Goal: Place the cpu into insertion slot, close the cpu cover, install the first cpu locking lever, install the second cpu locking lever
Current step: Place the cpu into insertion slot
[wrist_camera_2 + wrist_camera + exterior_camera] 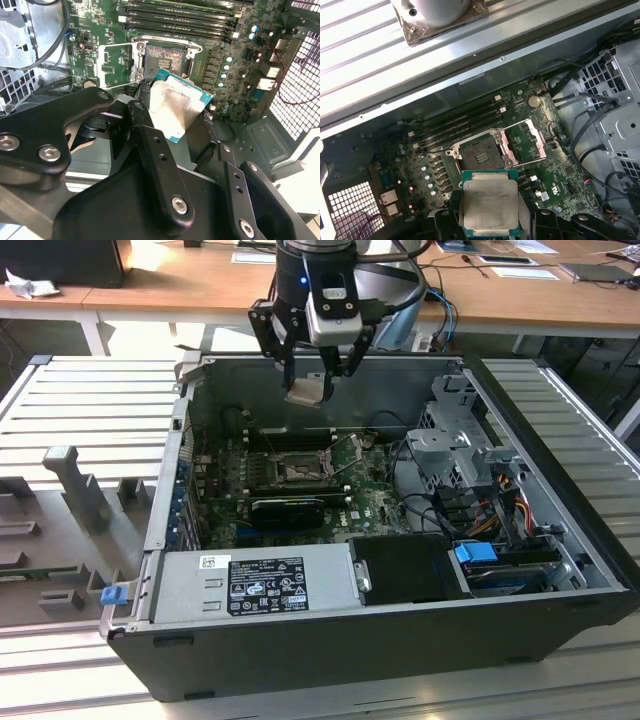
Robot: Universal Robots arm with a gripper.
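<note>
My gripper [312,382] is shut on the cpu [306,391], a flat square chip with a pale silver top, and holds it in the air above the open computer case. Both wrist views show the cpu [177,107] [487,202] clamped between the black fingers [150,145]. On the green motherboard below lies the insertion slot [298,471] [162,62] [477,155], a dark square in a silver frame, bare and uncovered. The cpu cover [115,65] [525,142] stands flipped open beside the slot. The cpu hangs well above the slot, apart from it.
Black memory slots [455,125] run beside the socket. A grey power supply [260,580] lines the case's near wall, and a drive cage [460,440] with cables [500,510] sits at the exterior view's right. Grey fixtures [75,485] stand on the slatted table outside.
</note>
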